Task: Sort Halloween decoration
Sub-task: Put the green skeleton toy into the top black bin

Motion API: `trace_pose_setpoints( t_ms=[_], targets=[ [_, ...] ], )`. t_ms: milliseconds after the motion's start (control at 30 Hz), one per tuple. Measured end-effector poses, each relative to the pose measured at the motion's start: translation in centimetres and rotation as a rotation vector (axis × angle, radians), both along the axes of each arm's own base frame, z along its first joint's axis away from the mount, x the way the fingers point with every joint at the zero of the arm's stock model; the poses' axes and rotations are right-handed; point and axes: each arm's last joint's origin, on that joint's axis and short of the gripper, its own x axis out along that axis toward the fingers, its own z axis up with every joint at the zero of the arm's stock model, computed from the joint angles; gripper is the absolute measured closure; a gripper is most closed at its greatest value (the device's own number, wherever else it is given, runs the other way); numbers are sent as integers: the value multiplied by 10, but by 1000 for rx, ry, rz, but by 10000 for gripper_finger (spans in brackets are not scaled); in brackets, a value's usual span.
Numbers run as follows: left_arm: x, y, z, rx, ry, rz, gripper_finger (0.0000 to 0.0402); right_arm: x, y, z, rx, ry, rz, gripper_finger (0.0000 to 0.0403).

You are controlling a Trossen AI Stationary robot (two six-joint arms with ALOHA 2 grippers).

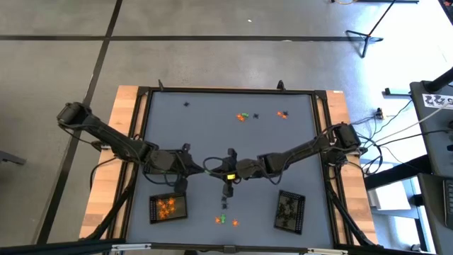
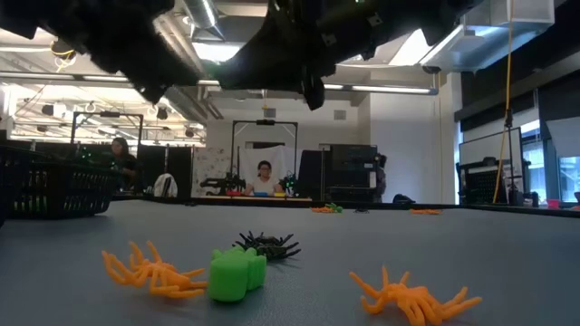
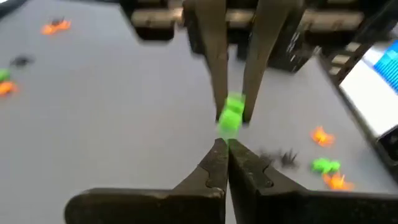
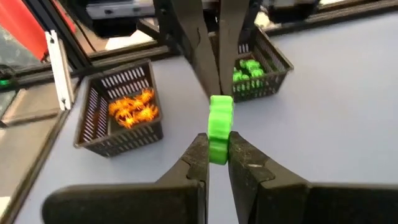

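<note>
Right gripper (image 4: 217,148) up over the middle of the table (image 1: 297,152), a bit nearer the front edge than the back edge. Fingers pinching a small green trinket (image 4: 219,121), held off the table top.

Left gripper (image 3: 224,148) coming in from the other side, nose to nose with the right one. Fingers pressed tight together, tips right at the green trinket. Nothing caught between them.

Two black trays near the front edge. Left tray (image 1: 168,207) by the front left corner, full of orange trinkets (image 4: 132,109). Right tray (image 1: 289,211) by the front right corner, with black trinkets (image 4: 249,70) inside.

Between the two trays, close to the front edge, a little bunch lying loose: an orange spider (image 2: 149,270), a green piece (image 2: 236,274) just beside it, a black spider (image 2: 267,244) behind them, and another orange spider (image 2: 412,297) off to the side.

More loose trinkets (image 1: 244,115) near the back edge, orange and green and black, well apart from the trays.

A person (image 2: 265,177) sitting far back in the room behind the table.
</note>
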Motion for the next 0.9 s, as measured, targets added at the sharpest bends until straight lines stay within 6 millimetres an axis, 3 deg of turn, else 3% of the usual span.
trace_pose_setpoints(
  t_ms=[133, 333, 500, 900],
  targets=[
    [-11, 4, 1, -17, 103, 41, 401, 0, 0, -1, -1, 13, 6, 370],
    [-21, 4, 23, -22, 142, 121, 401, 0, 0, -1, 0, 7, 8, 370],
    [-19, -4, 30, -63, 97, 46, 401, 0, 0, 0, -5, 4, 9, 370],
    [3, -15, 19, 70, 34, -63, 401, 0, 0, 0, -4, -3, 9, 370]
  ],
)
